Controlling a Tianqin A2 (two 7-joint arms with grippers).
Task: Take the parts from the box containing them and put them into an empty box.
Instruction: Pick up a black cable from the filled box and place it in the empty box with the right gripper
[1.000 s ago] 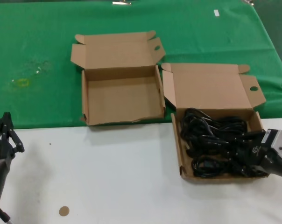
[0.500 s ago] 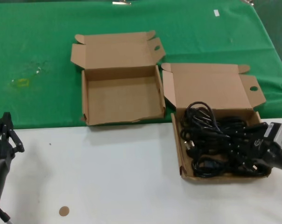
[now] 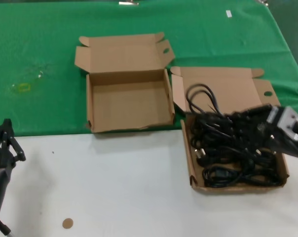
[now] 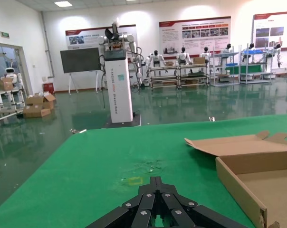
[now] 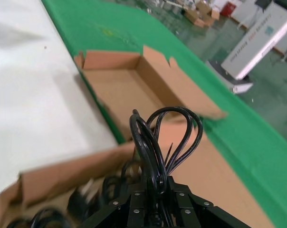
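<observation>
Right gripper [image 3: 245, 122] clamped on a bundle of parts [image 3: 223, 133], loops raised above the box containing them [image 3: 238, 185]; remaining cables lying inside. Empty box [image 3: 129, 106] open on the green cloth [image 3: 40, 49], just beside and to the left. Left gripper [image 3: 3, 140] parked at table's near left edge, fingers closed on nothing.

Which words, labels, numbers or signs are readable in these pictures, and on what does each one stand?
None can be read with certainty.
White pillar: vertical lettering, too small to read.
Wall posters: red headings and text, too small to read.
Right gripper, shut on the cables: no readable marking.
Both cardboard boxes, empty box and cable box: plain, no print visible.
Left gripper: no label visible.
</observation>
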